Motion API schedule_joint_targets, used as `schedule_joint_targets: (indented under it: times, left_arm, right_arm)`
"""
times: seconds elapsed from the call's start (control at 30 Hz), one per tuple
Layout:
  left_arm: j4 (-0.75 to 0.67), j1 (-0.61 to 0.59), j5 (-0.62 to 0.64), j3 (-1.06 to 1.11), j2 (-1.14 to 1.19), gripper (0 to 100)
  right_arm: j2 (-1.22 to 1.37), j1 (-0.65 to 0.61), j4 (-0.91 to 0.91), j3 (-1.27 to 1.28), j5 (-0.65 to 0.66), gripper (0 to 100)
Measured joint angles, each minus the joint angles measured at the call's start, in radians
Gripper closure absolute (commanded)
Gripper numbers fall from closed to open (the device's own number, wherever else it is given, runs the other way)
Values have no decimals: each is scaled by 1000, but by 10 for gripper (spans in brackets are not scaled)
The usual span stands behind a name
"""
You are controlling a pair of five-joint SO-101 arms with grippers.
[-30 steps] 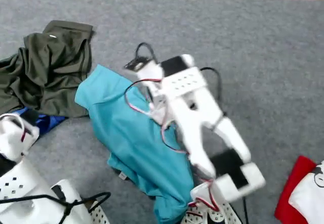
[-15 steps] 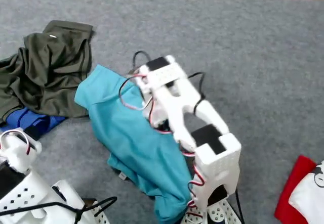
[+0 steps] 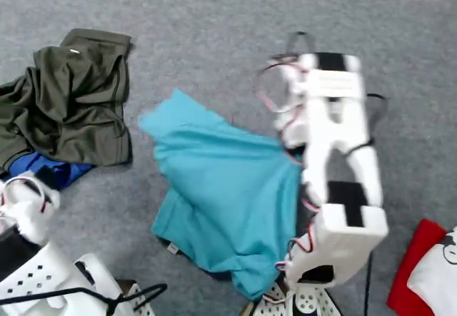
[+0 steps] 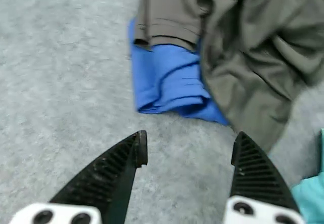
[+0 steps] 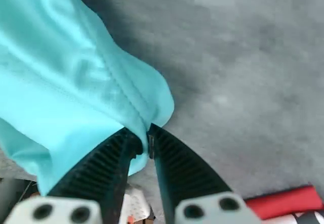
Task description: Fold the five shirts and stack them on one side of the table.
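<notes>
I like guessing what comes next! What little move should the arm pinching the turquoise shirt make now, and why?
Probably draw the pinched edge sideways, away from the green shirt. The right gripper is shut on the edge of the turquoise shirt, which lies rumpled, not flat.

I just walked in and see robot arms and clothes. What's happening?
The right gripper is pinching the edge of the teal shirt, which lies rumpled, not yet folded, in the middle of the grey table. The left gripper hangs open over the table near a blue shirt tucked under an olive shirt. At the table's edge sits red and white cloth.
</notes>
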Motion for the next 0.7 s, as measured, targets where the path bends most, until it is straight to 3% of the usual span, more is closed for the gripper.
schedule_joint_targets:
  times: [0.4,0.7]
  left_arm:
    - [-9,482,3,0,66,726]
    - [-101,770,3,-15,437,725]
  right_arm:
    - [106,551,-209,0,206,994]
    - [144,715,-265,0,275,994]
